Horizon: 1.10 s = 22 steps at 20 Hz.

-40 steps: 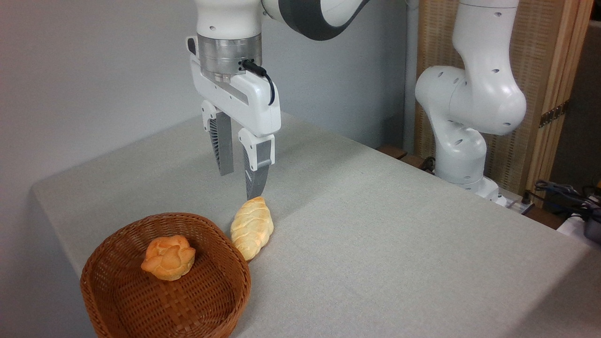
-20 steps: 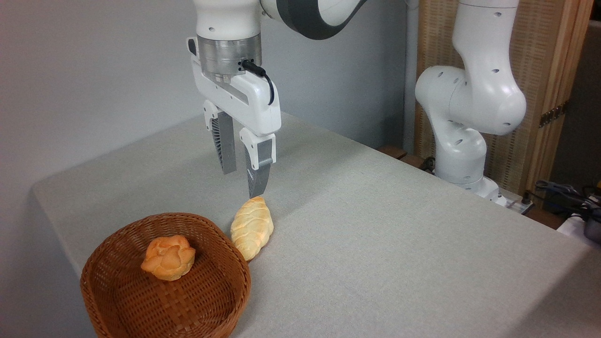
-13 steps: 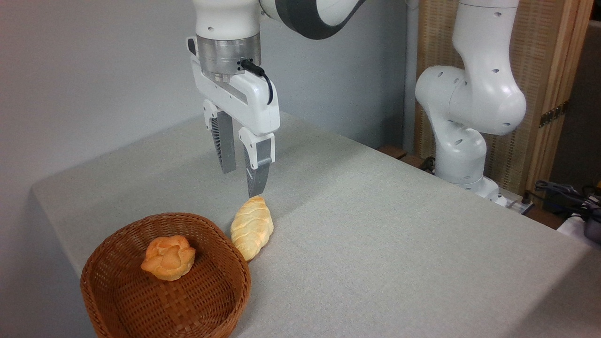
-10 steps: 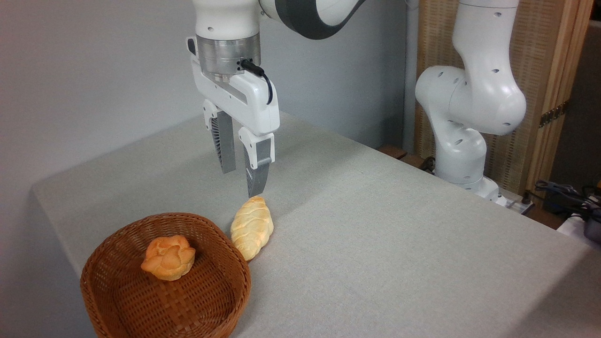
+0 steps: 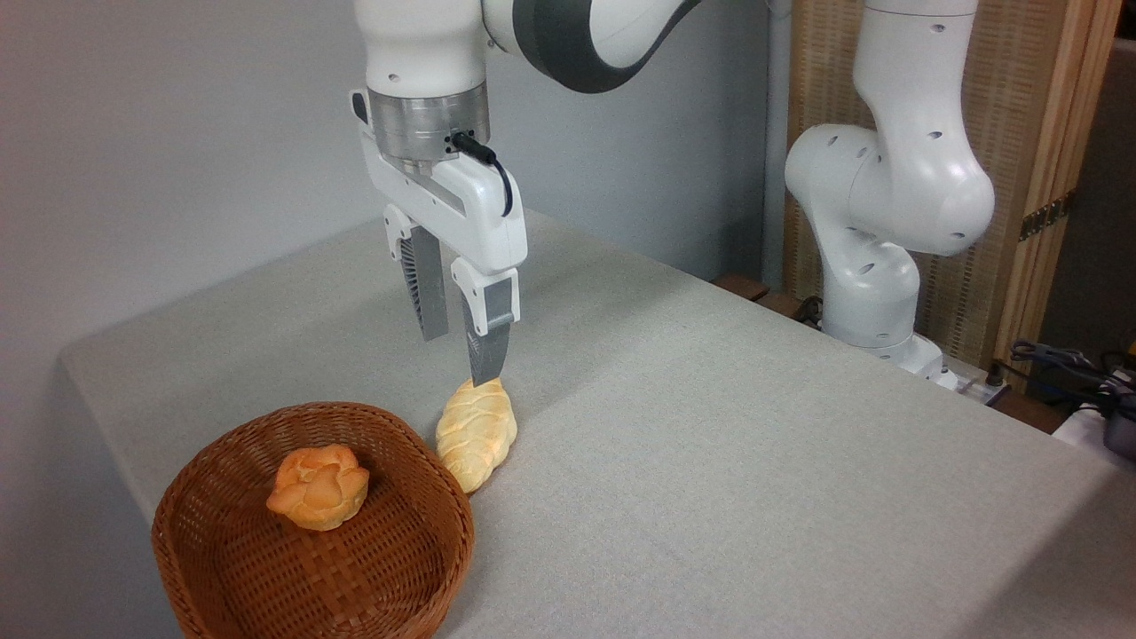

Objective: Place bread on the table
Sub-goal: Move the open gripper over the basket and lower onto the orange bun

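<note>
A: Here the gripper (image 5: 461,359) points straight down, its two grey fingers (image 5: 487,342) spread apart with nothing between them. Where does it stand relative to the pastries?

B: It hangs over the far end of the braided loaf (image 5: 476,431), the nearer fingertip meeting that end in the image; whether tip and loaf touch cannot be told from this angle. The loaf, pale and oval, lies on the table (image 5: 754,444) with its near end against the rim of the wicker basket (image 5: 222,550).

A: And the bread?

B: The bread (image 5: 318,486), a small orange-brown bun with petal-shaped lobes, sits inside the basket, toward its middle, well apart from the fingers. The basket stands at the table's near-left corner.

A: What lies beyond?

B: The arm (image 5: 568,27) rises from the gripper out of the top of the view, white with a dark grey joint band; a black cable (image 5: 495,170) loops at the wrist. Its base (image 5: 874,266) stands past the table's right edge, before a wood-framed woven screen (image 5: 1029,106). Loose cables (image 5: 1074,368) lie at far right. A plain grey wall (image 5: 177,133) fills the background.
</note>
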Available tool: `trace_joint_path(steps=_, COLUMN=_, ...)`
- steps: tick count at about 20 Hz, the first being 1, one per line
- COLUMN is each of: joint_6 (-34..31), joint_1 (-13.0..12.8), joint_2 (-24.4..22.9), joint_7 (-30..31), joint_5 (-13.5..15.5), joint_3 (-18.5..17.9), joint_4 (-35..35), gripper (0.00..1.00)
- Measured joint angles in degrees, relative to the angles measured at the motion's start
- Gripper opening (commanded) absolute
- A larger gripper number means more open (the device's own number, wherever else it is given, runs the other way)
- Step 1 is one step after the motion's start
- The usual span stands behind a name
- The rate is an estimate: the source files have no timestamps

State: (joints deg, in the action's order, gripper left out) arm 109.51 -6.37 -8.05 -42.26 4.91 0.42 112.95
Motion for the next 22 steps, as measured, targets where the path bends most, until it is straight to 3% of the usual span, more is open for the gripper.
trace_joint_path(steps=11, joint_6=0.91, joint_1=0.07, joint_2=3.10, joint_7=0.00, joint_5=0.00, joint_3=-0.17, joint_4=-3.78, gripper=1.00)
trace_joint_path(steps=17, joint_6=12.80, joint_1=0.05, joint_2=8.53, joint_7=0.01, joint_5=2.46, joint_3=-0.04, joint_4=-5.39, gripper=1.00)
trace_joint_path(steps=22, joint_6=18.59, joint_1=-0.10, joint_2=13.05, joint_7=0.01, joint_5=3.39, joint_3=0.87, joint_4=-5.43, gripper=1.00)
